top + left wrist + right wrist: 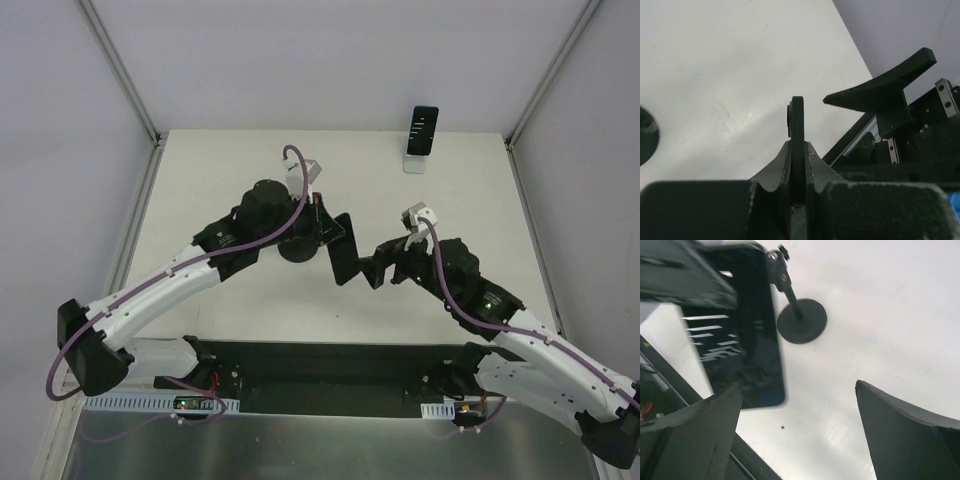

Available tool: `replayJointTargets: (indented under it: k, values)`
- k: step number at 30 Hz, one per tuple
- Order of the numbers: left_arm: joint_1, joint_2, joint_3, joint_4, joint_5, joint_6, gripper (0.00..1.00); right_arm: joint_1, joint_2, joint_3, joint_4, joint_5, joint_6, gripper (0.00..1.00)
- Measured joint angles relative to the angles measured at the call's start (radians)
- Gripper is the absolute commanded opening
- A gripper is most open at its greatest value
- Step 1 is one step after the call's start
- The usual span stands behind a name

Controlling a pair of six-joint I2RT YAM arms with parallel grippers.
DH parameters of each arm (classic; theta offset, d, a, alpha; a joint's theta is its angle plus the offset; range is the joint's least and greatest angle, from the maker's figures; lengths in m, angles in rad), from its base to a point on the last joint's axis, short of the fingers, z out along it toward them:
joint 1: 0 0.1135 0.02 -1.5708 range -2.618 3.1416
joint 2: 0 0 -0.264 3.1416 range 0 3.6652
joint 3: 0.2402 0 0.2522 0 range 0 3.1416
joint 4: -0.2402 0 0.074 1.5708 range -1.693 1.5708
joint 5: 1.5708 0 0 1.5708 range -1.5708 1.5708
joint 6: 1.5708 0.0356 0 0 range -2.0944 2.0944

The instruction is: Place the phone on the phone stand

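My left gripper (325, 230) is shut on the black phone (342, 252) and holds it above the table's middle. In the left wrist view the phone (798, 125) stands edge-on between the closed fingertips of the gripper (798, 146). The black phone stand, with a round base (802, 321) and a thin stem, stands on the table just left of the phone (747, 347), whose screen shows white lines. In the top view the base (297, 252) lies just left of the phone. My right gripper (380, 265) is open and empty, close to the phone's right edge; in its own view the gripper (799, 386) is spread wide.
A second phone (423, 130) leans on a white stand (416, 162) at the table's back right. White walls and metal frame posts (120, 70) enclose the table. A black rail (320, 375) runs along the near edge between the arm bases.
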Motion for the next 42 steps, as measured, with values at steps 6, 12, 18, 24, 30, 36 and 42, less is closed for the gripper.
replayJointTargets:
  k: [6, 12, 18, 24, 30, 36, 42]
  values:
    - [0.000, -0.272, -0.054, -0.187, -0.143, 0.090, 0.00, 0.000, 0.061, 0.029, -0.093, 0.049, -0.005, 0.97]
    - [0.000, -0.520, -0.062, -0.444, -0.322, 0.132, 0.00, 0.000, 0.320, 0.185, -0.097, 0.082, 0.017, 0.94]
    - [0.000, -0.649, -0.064, -0.625, -0.438, 0.138, 0.00, 0.003, 0.604, 0.393, -0.014, 0.103, 0.074, 0.93]
    - [0.000, -0.621, -0.061, -0.689, -0.467, 0.136, 0.00, 0.015, 0.713, 0.475, 0.073, 0.118, 0.080, 0.90]
    - [0.000, -0.491, -0.034, -0.706, -0.526, 0.135, 0.00, 0.042, 0.743, 0.425, 0.179, 0.109, 0.016, 0.51]
    - [0.000, -0.406, -0.025, -0.704, -0.615, 0.118, 0.00, 0.055, 0.798, 0.423, 0.205, 0.126, -0.012, 0.50]
    - [0.001, -0.394, -0.011, -0.689, -0.633, 0.111, 0.00, 0.063, 0.814, 0.423, 0.231, 0.135, -0.021, 0.42]
